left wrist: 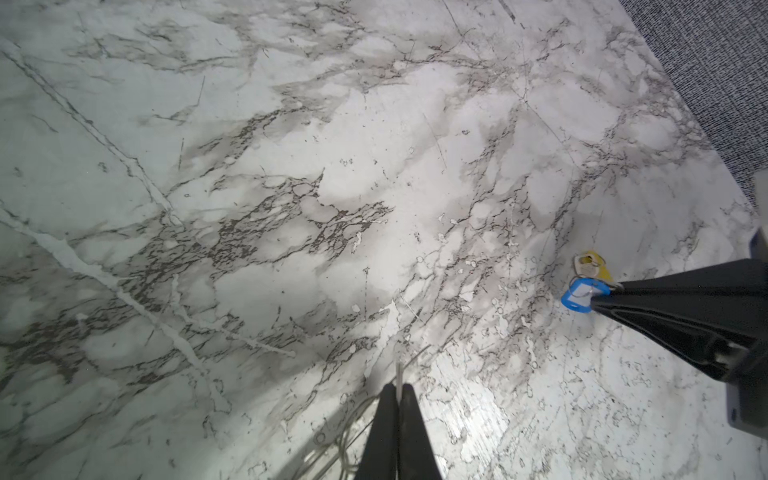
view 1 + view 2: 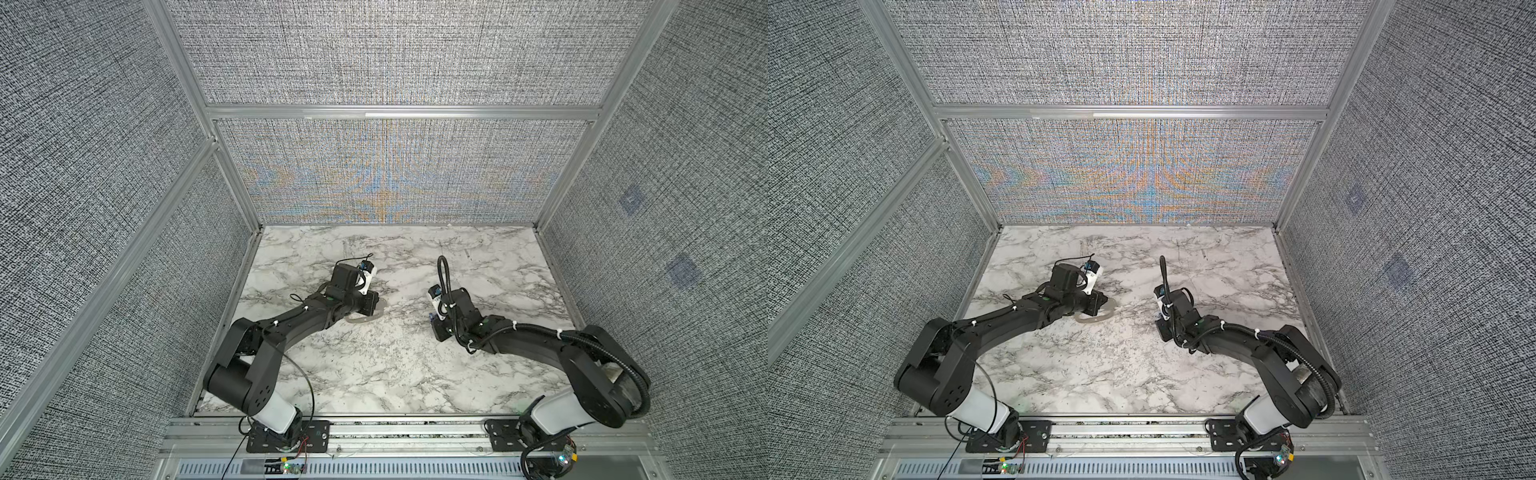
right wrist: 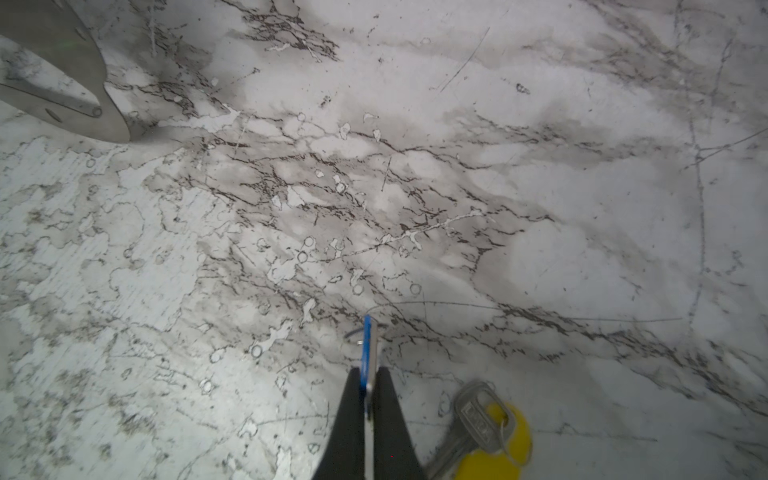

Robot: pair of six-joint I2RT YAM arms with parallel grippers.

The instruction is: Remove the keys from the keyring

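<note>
My left gripper [image 1: 398, 388] is shut on the keyring [image 1: 399, 374], whose thin metal edge sticks out between the fingertips. In both top views the grey oval keyring [image 2: 359, 320] [image 2: 1094, 320] shows under the left gripper [image 2: 370, 305], low over the marble. My right gripper [image 3: 370, 374] is shut on the blue tag [image 3: 367, 353] of one of the keys, well apart from the keyring [image 3: 62, 83]. The other key [image 3: 478, 415], with its yellow tag [image 3: 494, 449], lies flat on the table beside the right fingers. The left wrist view shows the blue tag [image 1: 579, 297] and the yellow tag [image 1: 592, 266] at the right gripper's fingers [image 1: 665, 307].
The marble tabletop [image 2: 395, 374] is enclosed by grey fabric walls [image 2: 395, 174] on aluminium frames at the back and both sides. Both arm bases are mounted on a rail [image 2: 407, 436] at the front edge.
</note>
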